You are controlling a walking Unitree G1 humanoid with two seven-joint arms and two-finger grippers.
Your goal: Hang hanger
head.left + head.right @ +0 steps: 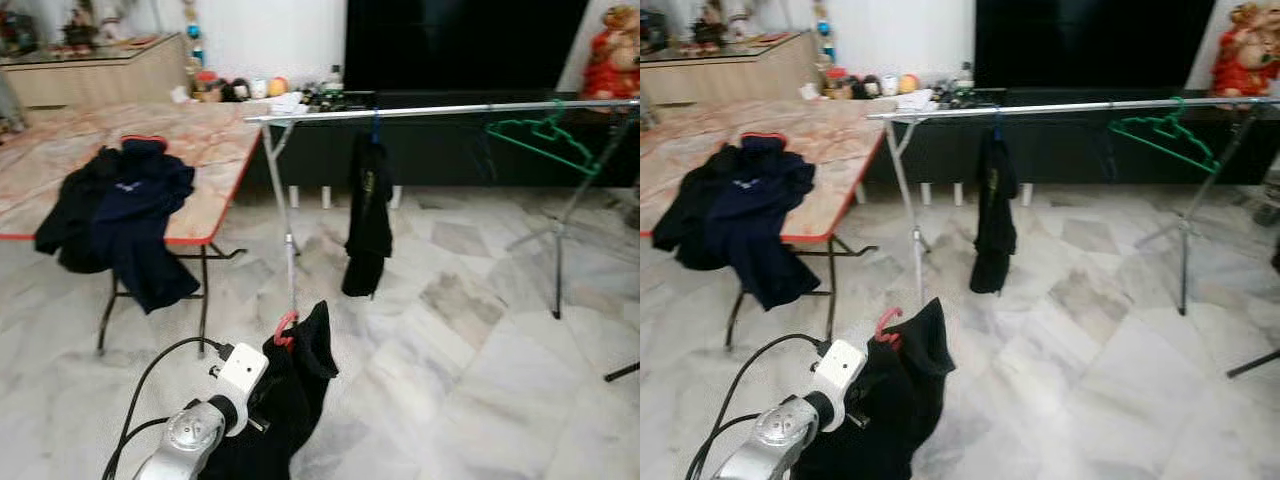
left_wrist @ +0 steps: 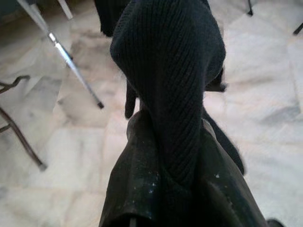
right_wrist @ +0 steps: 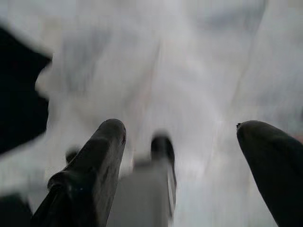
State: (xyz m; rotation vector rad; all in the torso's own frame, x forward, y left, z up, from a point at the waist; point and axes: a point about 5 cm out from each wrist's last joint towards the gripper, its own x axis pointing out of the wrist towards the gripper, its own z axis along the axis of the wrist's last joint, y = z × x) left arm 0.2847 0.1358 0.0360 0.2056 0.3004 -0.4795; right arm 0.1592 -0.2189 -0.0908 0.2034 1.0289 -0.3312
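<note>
Low at front-left, red hanger [image 1: 285, 329] carrying a dark garment [image 1: 290, 395], clamped in left gripper [image 2: 175, 156], well short of the rail [image 1: 440, 110]. Right gripper [image 3: 182, 142] spread wide, empty. Suggest: raise hook above the rail between hung black garment [image 1: 368, 215] and green hanger [image 1: 545, 140], then lower.

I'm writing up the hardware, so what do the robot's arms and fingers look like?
The left arm is silver metal with a round joint, a white boxy wrist block and black cables looping off it. The right gripper has two long, rounded black fingers with nothing between them.
</note>
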